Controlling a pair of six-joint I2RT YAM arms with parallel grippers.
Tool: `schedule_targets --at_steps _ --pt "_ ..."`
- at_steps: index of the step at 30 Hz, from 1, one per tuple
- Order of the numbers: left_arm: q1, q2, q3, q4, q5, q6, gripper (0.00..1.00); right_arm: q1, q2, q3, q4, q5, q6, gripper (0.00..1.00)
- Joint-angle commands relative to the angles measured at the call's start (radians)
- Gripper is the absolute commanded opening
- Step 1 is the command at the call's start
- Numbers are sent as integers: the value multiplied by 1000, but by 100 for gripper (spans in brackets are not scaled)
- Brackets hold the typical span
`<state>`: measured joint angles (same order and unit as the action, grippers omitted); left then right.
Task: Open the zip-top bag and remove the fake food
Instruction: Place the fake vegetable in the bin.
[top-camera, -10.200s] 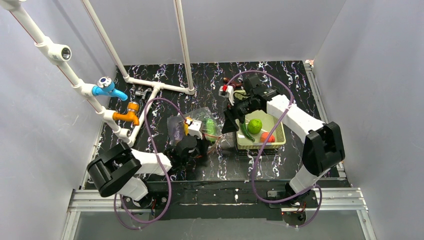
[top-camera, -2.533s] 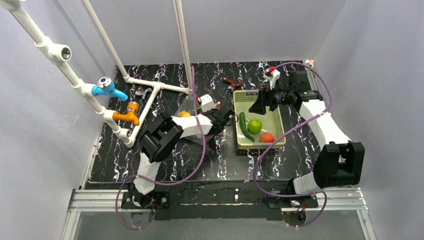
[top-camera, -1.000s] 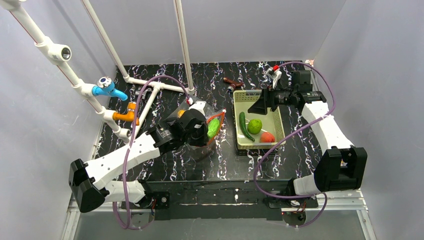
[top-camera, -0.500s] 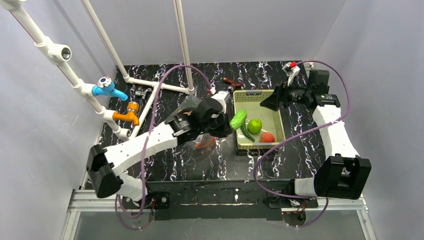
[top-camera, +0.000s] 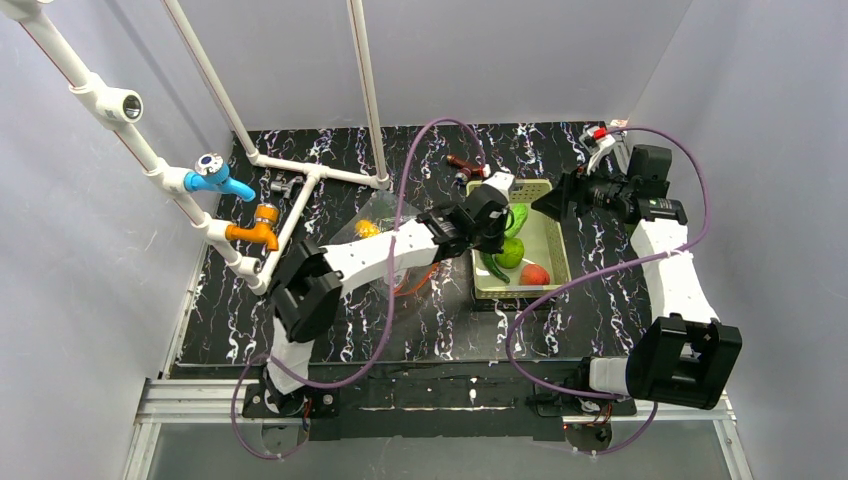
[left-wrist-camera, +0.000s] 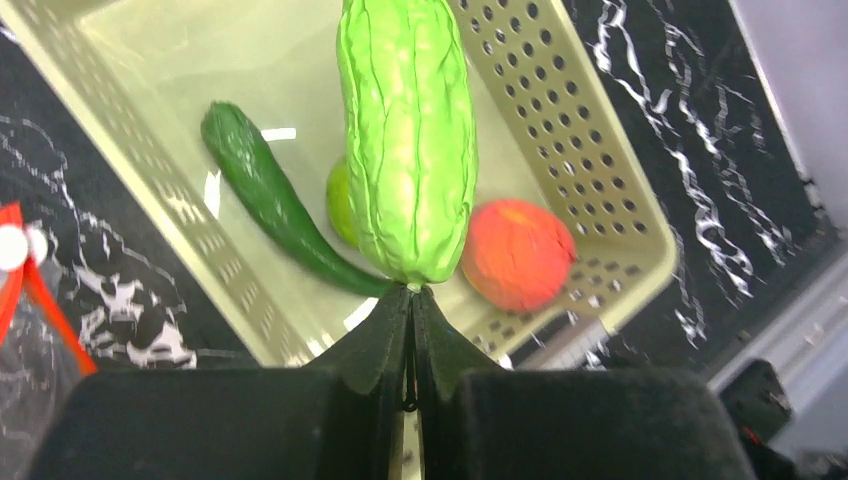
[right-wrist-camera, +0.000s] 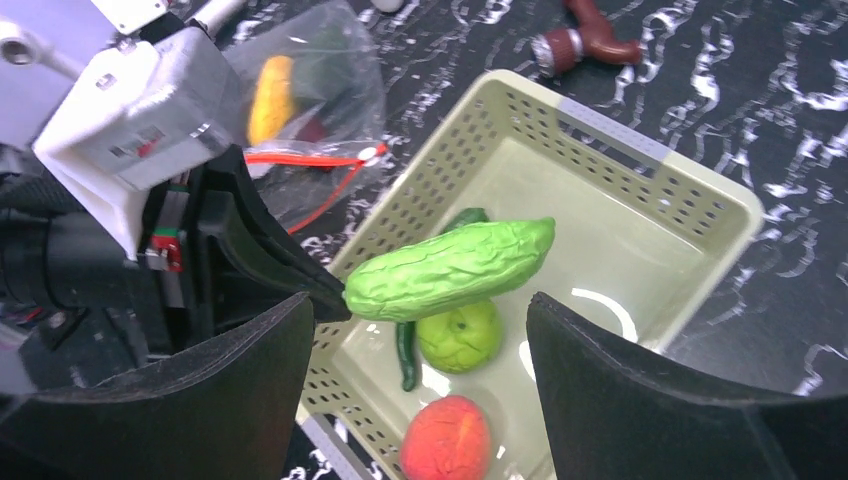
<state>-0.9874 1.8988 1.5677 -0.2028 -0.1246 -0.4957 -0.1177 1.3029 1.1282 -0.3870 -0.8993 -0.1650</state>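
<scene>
Zip-top bag: the clear crinkly plastic bag with a red-orange zipper strip lies on the table at centre left of the top view, just left of the basket; a yellow piece shows inside it
Left gripper: the left gripper is closed tight, and pinches only the near tip of the cucumber
Held food: the light green bumpy plastic cucumber points straight out from the jaws, its long axis in line with the fingers; it hangs above the basket floor, not touching it
Basket: the yellow-green perforated plastic basket is directly under the cucumber; in it lie a slim dark green cucumber, a green round fruit and a red-orange tomato
Right gripper: the right gripper is wide open and holds nothing; it hovers at the upper right of the basket
Coming move: I judge a release downward by the left arm; the right arm is apart from the cucumber
</scene>
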Motion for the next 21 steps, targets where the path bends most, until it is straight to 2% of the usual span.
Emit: schedule_targets --at_steps 1,5,6,11,15,21 --pt "5 84 93 37 -85 64 0 -8 -55 -43 124 178 -15 84" --pt "25 138 116 75 -92 21 0 -8 -79 -70 183 348 -15 84" --pt "31 146 117 88 -89 4 5 -8 -77 -70 189 395 253 84" --pt "62 195 142 122 -25 -57 25 -8 -55 -71 214 598 373 84" --pt "72 219 185 101 36 -72 43 -7 -47 -70 213 598 380 84" --pt "78 145 133 127 96 -54 66 -9 -36 -67 209 537 380 84"
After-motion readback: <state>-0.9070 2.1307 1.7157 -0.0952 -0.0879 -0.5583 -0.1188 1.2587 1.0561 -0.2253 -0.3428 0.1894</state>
